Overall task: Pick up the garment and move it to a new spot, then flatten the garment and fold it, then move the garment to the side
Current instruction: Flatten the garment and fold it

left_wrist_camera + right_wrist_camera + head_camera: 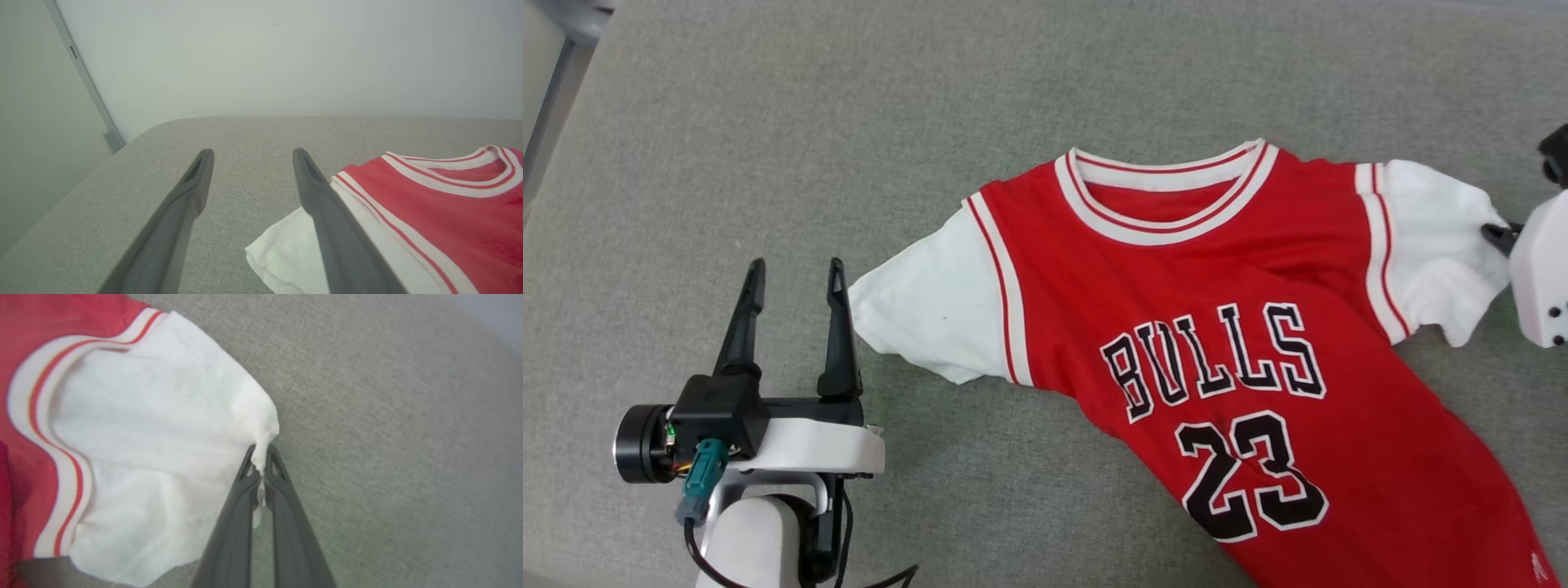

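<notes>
Far left: your left gripper (796, 265), two long dark fingers on a white wrist, stands spread wide over the grey woven fabric surface (768, 122), nothing between the fingers; its inner finger (837, 327) sits just beside the tip of the white left sleeve (923, 310), and contact can't be told. In the left wrist view the left gripper (253, 152) is just as wide; one finger crosses the sleeve edge in view; beyond the surface (122, 196) there is a pale wall (286, 61) with a grey metal strip (88, 85) at its left.

Centre to right: the red jersey-style T-shirt (1176, 278) with white short sleeves, red-white striped trim, black white-outlined "BULLS" and 23 lies face up on the surface; collar toward the top, body slanting to the lower right, hem cut by the frame edge.

Far right: your right gripper (1496, 234) is pressed together, pinching the outer edge of the white right sleeve (1437, 245). In the right wrist view the right gripper (261, 451) has a wisp of white cloth nipped between its tips; the sleeve (143, 428) bunches toward the pinch.
</notes>
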You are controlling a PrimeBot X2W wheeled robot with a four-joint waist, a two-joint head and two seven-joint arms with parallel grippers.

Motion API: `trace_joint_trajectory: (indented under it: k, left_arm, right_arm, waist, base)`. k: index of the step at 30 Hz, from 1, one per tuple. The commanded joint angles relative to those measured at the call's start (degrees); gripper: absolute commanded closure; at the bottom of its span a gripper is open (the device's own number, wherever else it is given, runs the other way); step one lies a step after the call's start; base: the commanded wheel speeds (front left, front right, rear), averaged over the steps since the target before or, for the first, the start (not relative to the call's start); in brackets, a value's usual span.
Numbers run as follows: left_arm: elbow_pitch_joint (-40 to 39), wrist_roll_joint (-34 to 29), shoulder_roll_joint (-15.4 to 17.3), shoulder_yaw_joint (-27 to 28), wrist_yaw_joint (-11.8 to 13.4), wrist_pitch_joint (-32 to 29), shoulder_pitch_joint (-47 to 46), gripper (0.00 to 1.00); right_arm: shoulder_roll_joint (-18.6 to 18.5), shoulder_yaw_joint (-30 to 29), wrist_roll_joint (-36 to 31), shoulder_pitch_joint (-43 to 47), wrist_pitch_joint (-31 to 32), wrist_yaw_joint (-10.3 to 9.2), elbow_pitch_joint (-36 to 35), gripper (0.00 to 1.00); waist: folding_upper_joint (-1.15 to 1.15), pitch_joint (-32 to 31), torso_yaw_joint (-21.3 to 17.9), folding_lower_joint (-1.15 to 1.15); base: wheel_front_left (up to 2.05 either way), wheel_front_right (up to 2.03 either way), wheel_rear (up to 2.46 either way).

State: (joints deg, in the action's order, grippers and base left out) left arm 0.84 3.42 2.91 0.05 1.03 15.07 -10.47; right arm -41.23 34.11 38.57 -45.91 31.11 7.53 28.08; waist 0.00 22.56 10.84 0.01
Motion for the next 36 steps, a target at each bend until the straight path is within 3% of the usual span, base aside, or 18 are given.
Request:
trace_joint_trajectory:
  k: [1, 10, 21, 27, 36]
  left_arm:
    - [-0.11, -0.19, -0.04, 0.27, -0.07, 0.14, 0.19, 0.00]
    - [0.57, -1.22, 2.72, 1.70, -3.40, 0.14, -1.78, 0.00]
    - [8.08, 1.66, 11.91, -2.04, -8.12, -1.22, -14.10, 0.00]
    - [10.12, 8.53, 18.55, -8.49, -8.45, -9.55, -22.74, 0.00]
    - [13.02, 23.62, 28.87, -21.54, -8.46, -31.96, -33.39, 0.00]
  right_arm:
    - [-1.00, -0.34, 0.46, 0.77, -1.14, -0.09, 0.05, 1.00]
    - [-5.96, -2.19, 3.64, 7.59, -11.25, -0.08, -3.13, 1.00]
    - [-7.09, -9.06, 3.06, 19.62, -14.83, -0.08, -10.71, 1.00]
    - [-4.50, -12.72, 0.28, 23.41, -13.17, -0.08, -15.67, 1.00]
    - [-1.46, -16.95, -2.88, 26.70, -9.95, -0.08, -20.62, 1.00]
  waist:
    - [0.00, -1.29, -0.85, -0.01]
    - [0.00, -6.31, -3.67, -0.01]
    - [0.00, -9.40, -7.01, -0.01]
    - [0.00, -9.39, -9.02, -0.01]
    - [0.00, -7.98, -10.42, -0.01]
  base:
    - [0.00, 0.00, 0.00]
    - [0.00, 0.00, 0.00]
    - [0.00, 0.00, 0.00]
    - [0.00, 0.00, 0.00]
    - [0.00, 0.00, 0.00]
